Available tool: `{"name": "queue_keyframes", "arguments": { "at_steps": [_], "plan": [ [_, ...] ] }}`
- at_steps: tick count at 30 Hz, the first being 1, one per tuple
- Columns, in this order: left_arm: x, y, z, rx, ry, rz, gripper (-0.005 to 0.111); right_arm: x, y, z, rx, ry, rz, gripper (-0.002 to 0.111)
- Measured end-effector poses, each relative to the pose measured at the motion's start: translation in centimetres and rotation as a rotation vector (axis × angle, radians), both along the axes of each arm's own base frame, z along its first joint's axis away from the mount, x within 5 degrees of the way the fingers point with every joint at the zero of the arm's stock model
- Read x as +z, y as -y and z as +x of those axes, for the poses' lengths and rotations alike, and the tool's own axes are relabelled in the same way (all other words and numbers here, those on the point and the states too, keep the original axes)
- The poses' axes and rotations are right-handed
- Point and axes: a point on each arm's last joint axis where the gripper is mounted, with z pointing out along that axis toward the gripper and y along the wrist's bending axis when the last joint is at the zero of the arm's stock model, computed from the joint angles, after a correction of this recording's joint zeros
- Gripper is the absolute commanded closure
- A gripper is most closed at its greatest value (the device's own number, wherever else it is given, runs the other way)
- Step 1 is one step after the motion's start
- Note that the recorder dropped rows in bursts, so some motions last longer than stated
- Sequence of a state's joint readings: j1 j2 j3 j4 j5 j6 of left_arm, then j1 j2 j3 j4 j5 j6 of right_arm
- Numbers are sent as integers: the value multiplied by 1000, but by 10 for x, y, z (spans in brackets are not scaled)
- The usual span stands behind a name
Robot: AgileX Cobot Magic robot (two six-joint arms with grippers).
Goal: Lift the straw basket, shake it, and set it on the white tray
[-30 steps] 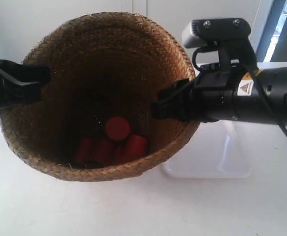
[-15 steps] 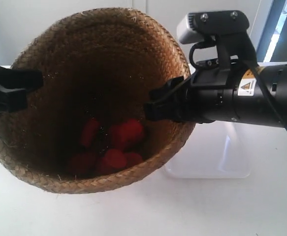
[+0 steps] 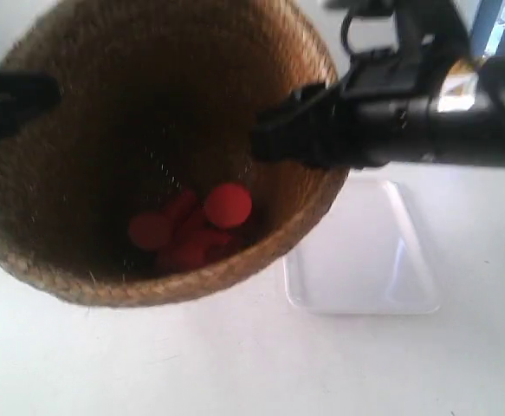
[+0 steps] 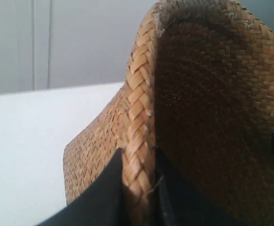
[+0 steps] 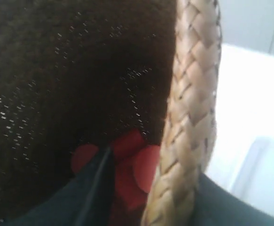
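The straw basket (image 3: 96, 130) hangs in the air, held by both arms at opposite sides of its braided rim and tilted so its inside faces the exterior camera. Several red pieces (image 3: 196, 227) lie loose at its bottom. My left gripper (image 4: 139, 188) is shut on the rim (image 4: 139, 122), one black finger outside, one inside. My right gripper (image 5: 148, 188) is shut on the opposite rim (image 5: 193, 99), with red pieces (image 5: 132, 165) showing beside its inner finger. The white tray (image 3: 365, 260) lies on the table below and beside the basket, partly hidden behind its wall.
The white tabletop (image 3: 235, 364) spreads under the basket and around the tray. A pale wall (image 4: 71, 42) stands behind. The black arm at the exterior view's right (image 3: 425, 121) reaches across above the tray.
The basket has risen and moved closer to the exterior camera, with both arms lifting it. The red pieces inside have tumbled and shifted about. Motion blur shows now.
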State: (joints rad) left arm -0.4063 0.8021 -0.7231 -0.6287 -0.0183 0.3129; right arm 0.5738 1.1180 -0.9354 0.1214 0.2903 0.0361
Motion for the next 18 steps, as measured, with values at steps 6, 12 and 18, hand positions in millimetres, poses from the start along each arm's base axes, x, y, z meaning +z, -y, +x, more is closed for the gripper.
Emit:
{"name": "queue_keyframes", "arguments": {
  "at_steps": [6,12,18],
  "plan": [
    [-10,-1,15,69,-16,-16,107,-26,-4,11,-31,15,26,108],
    [-28,1,14,40,-84,25,107,-47,-12,10,-10,-87,-17,108],
    [-22,-1,10,42,-50,30,107,-39,-11,8,-1,-57,-23,108]
  ]
}}
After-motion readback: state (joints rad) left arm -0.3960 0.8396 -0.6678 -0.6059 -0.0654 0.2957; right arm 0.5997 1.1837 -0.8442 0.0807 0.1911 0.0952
